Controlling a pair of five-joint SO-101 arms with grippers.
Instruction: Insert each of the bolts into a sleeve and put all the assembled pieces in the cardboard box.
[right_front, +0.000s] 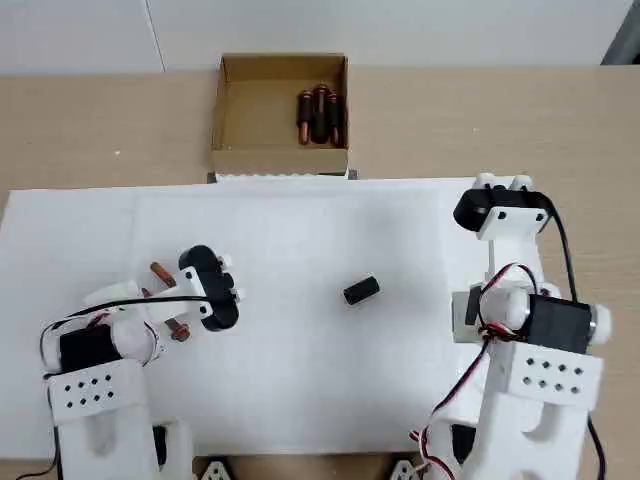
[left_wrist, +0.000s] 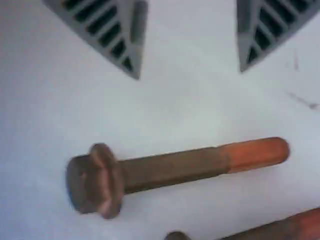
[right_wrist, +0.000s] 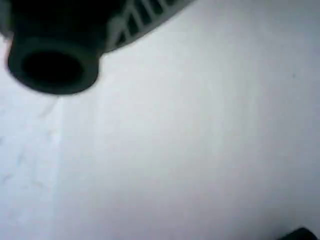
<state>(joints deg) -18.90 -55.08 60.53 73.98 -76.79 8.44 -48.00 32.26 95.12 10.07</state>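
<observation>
Hovering with my left gripper (left_wrist: 189, 71) spread wide over the bolt (left_wrist: 175, 170) lying on the sheet (left_wrist: 200, 115), I judged I should straddle its shank squarely before pinching, while my right gripper (right_wrist: 80, 30) gripped a sleeve (right_wrist: 52, 67).

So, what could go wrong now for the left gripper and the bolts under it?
1. The open left gripper hovers over one bolt. A second bolt lies close beside it, so closing may knock that one away.
2. The round bolt lies flat on the white sheet and may roll out of the pinch.
</observation>
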